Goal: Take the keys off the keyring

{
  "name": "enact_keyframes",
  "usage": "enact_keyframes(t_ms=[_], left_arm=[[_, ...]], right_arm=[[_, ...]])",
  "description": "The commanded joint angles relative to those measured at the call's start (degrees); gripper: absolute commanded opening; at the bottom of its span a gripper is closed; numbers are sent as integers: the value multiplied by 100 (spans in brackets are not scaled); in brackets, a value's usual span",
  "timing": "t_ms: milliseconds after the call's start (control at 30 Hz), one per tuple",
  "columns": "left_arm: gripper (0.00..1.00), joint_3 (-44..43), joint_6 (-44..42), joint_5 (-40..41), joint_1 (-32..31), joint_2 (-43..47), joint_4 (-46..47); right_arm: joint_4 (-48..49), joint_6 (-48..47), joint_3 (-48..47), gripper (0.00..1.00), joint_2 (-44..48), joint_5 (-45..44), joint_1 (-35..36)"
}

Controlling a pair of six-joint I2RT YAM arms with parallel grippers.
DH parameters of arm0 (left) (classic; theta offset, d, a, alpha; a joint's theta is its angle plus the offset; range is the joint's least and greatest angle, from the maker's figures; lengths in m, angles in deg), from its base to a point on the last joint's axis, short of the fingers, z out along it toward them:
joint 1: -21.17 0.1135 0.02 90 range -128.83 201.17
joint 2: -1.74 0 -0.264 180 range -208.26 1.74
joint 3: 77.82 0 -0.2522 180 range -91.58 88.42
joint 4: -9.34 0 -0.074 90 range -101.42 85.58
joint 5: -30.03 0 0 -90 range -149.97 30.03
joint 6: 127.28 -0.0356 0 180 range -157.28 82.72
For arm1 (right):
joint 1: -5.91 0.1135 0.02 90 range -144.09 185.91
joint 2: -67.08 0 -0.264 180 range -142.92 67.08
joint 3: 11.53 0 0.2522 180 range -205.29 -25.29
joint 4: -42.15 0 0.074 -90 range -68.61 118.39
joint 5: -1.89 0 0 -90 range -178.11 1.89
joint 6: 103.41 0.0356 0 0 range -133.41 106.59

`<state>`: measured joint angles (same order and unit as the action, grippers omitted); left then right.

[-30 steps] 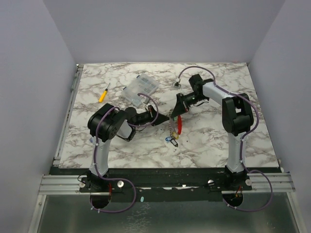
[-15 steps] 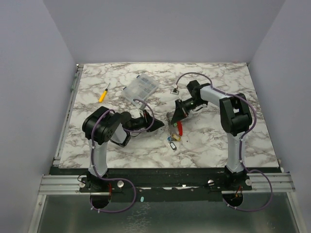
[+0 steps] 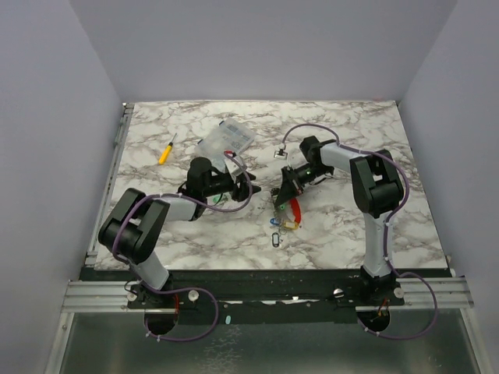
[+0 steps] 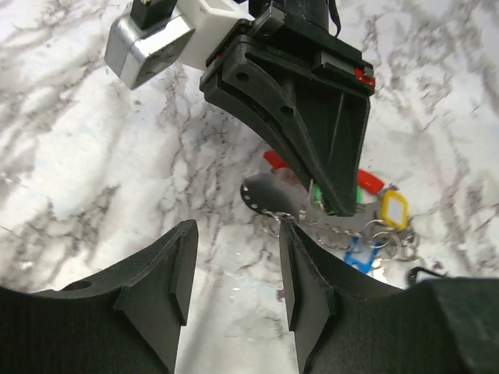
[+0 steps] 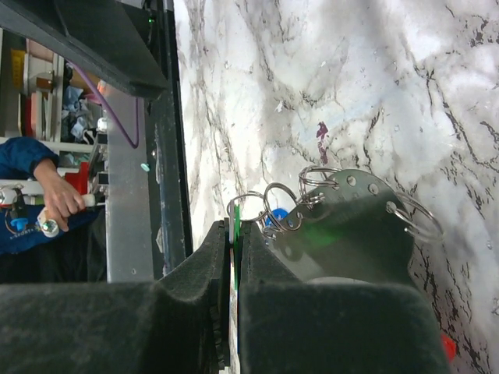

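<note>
Right gripper (image 3: pixel 281 195) clamps a green tag of the keys (image 4: pixel 394 209) mid-table (image 3: pixel 351 234), nearer the near edge; left gripper (image 4: pixel 234 261) gapes empty beside the keyring (image 4: pixel 270 221): light, floppy, slippery metal, so grab a flat tag

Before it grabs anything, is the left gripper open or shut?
Open: the left gripper has its fingers apart, only table between.

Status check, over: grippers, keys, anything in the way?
Left gripper open, empty, close by keyring. Right gripper shut on green-tagged key. Other keys not yet off. Screwdriver far off, clear box close behind left gripper.
</note>
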<state>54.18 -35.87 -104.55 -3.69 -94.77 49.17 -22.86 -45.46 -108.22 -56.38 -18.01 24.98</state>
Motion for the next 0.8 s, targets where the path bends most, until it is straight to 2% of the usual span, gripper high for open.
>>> enact_keyframes(t_ms=[0, 133, 233, 400, 567, 767], left_arm=[[52, -591, -2799, -128, -136, 293, -2740], [52, -1025, -3745, 401, -589, 188, -3792], [54, -1111, -4673, 298, -729, 146, -4364], [54, -1084, -5214, 302, -843, 82, -4439], [51, -1184, -5203, 331, -1101, 12, -4365], [48, -1399, -4768, 343, -1182, -4, -4246]], right_arm=[[-164, -213, -60, 1, 73, 244, 27], [-497, -442, -174, 1, 67, 265, 22], [-697, -625, -151, 1, 118, 254, 27], [-861, -805, -76, 1, 252, 249, 24], [-990, -901, -87, 1, 304, 234, 25], [-1130, -1052, -31, 1, 359, 216, 27]])
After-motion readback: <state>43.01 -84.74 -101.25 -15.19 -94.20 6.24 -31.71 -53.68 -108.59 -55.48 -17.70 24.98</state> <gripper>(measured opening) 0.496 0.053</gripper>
